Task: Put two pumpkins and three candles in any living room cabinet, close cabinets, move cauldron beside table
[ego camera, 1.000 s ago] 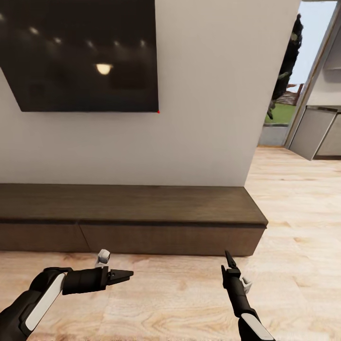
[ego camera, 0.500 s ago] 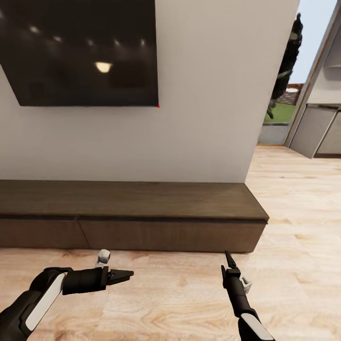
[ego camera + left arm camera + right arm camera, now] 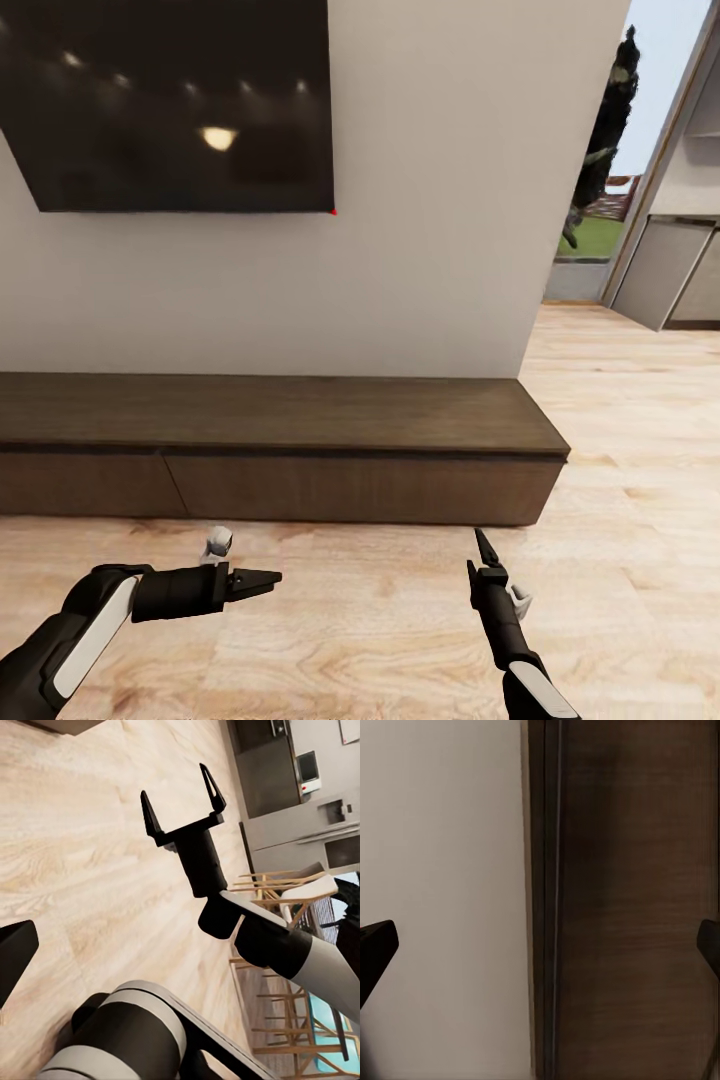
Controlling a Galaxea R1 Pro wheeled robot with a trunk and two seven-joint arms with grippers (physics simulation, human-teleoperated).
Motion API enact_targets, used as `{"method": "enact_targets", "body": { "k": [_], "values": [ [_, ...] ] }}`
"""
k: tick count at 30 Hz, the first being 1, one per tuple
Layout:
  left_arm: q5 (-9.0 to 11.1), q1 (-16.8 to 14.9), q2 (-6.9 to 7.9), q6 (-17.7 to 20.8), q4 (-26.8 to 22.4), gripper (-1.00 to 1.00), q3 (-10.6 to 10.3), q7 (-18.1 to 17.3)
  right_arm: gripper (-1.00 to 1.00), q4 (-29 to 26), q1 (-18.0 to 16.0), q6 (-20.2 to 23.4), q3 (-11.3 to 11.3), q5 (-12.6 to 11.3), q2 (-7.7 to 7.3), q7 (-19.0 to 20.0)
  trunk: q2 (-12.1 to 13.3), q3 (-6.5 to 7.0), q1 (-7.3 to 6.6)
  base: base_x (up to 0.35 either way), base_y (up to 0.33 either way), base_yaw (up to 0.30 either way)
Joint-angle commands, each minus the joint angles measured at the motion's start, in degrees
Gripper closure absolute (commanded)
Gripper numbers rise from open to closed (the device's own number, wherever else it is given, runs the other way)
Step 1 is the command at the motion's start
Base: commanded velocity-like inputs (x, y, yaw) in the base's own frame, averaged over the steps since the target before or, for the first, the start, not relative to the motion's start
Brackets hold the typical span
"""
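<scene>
1. Head view: I see the cabinet (image 3: 280,445) as a low, long dark-brown wooden unit with a flat top, set on the floor (image 3: 380,620) against the white wall (image 3: 440,200). Its fronts are plain and handleless, with one vertical seam between two panels left of centre, and both panels sit flush and shut.
2. Above the cabinet a large dark TV screen (image 3: 170,100) hangs on the wall and reflects ceiling lights.
3. Left tool (image 3: 262,580) points toward the right, low over the floor in front of the cabinet. It holds nothing; I cannot tell from this view how far its fingers are parted.
4. Right tool (image 3: 483,548) points at the cabinet's right end, apart from it, and carries nothing.
5. Left wrist view adds what the head view lacks: the right tool (image 3: 182,801) seen side-on with its two fingers spread wide and nothing between them. Behind it are wooden chairs (image 3: 281,889) and grey kitchen units (image 3: 300,825).
6. Right wrist view: close on the cabinet (image 3: 637,900) meeting the wall (image 3: 442,870); wood grain and the top's edge line show, and the dark fingertips (image 3: 375,945) sit at opposite edges of the picture, well apart.
</scene>
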Motion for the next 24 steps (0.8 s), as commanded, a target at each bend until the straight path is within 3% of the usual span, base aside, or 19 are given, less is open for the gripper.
{"method": "enact_targets", "body": {
  "k": [1,7,14,17,24],
  "values": [
    [0.17,-0.04,0.05,0.26,0.01,-1.0,-0.08,-0.07,-1.0,0.03,-0.03,0.07,-0.17,-0.04,0.04,0.19,-0.44,-0.23,0.21,0.0,0.0,0.0],
    [0.17,-0.04,0.05,0.26,0.01,-1.0,-0.1,-0.07,-1.0,0.03,-0.03,0.07,-0.17,-0.04,0.04,0.19,-2.84,-1.31,1.53,0.0,0.0,0.0],
    [0.24,-0.04,0.12,0.26,0.01,-1.0,-0.06,-0.23,-1.0,0.03,-0.03,0.07,-0.15,-0.04,0.04,0.19,-2.84,-1.31,1.53,0.0,0.0,0.0],
    [0.16,-0.04,0.24,0.26,0.06,-1.0,-0.05,-2.36,-1.0,0.03,-0.03,0.07,-0.17,-0.04,0.04,0.19,-2.84,-1.31,1.53,0.009,0.0,0.0],
    [0.09,-0.04,0.3,0.19,0.09,-1.0,-0.21,-4.52,-1.0,0.03,-0.03,0.07,-0.15,-0.04,0.12,0.19,-2.84,-1.31,1.53,0.226,0.0,0.0]
  ]
}}
